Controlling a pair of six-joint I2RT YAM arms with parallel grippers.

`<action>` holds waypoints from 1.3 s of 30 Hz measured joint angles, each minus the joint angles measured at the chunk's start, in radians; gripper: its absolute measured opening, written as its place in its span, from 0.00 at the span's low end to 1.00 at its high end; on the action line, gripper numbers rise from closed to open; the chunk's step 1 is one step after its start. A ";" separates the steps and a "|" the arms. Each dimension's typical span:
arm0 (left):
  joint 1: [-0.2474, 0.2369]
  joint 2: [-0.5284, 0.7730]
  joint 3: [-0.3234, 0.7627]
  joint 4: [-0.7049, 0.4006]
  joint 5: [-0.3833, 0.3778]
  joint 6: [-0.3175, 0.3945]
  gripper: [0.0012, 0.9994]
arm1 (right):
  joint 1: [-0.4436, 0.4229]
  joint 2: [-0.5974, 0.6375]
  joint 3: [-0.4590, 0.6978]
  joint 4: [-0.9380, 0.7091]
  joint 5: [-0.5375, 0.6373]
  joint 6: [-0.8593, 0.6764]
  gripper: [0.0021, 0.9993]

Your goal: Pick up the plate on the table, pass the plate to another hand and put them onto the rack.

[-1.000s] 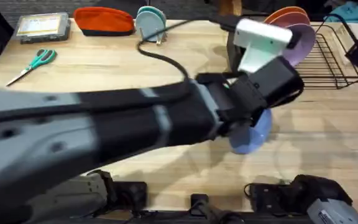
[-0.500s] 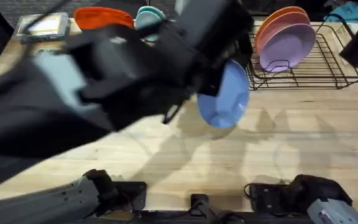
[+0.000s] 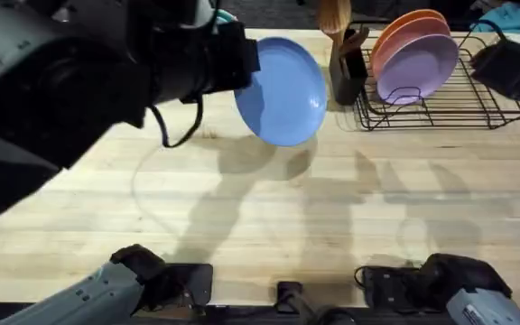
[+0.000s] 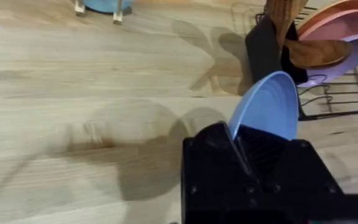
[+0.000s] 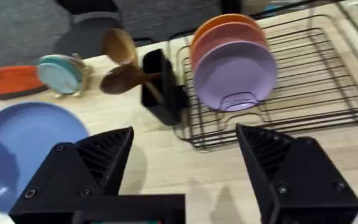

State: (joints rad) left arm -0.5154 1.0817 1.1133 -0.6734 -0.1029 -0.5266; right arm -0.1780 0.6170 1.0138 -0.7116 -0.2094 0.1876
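Plate [image 3: 283,90] lifted higher, edge clamped in left gripper [image 4: 244,158], right gripper [image 5: 185,165] wide open

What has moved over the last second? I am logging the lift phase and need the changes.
The left gripper, still shut on the blue plate, has carried it up off the table and toward the far left, tilting it upright. The right gripper stays open near the rack, whose orange, pink and lilac plates are unmoved.
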 joint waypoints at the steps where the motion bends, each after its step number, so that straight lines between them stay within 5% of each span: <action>1: 0.021 0.000 0.000 0.000 0.032 0.000 0.04 | 0.005 0.000 0.000 0.000 -0.019 0.004 1.00; 15: 0.204 0.000 0.000 0.078 0.429 0.080 0.04 | 0.153 0.026 0.000 0.000 -0.140 0.182 1.00; 24: 0.241 0.000 0.000 0.079 0.481 0.087 0.04 | 0.375 0.187 0.001 0.001 -0.151 0.263 1.00; 39: 0.241 0.000 0.000 0.079 0.485 0.087 0.04 | 0.491 0.455 0.001 0.118 -0.151 0.363 1.00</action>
State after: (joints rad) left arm -0.2749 1.0817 1.1133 -0.5949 0.3818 -0.4400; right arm 0.3127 1.0720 1.0145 -0.5939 -0.3607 0.5501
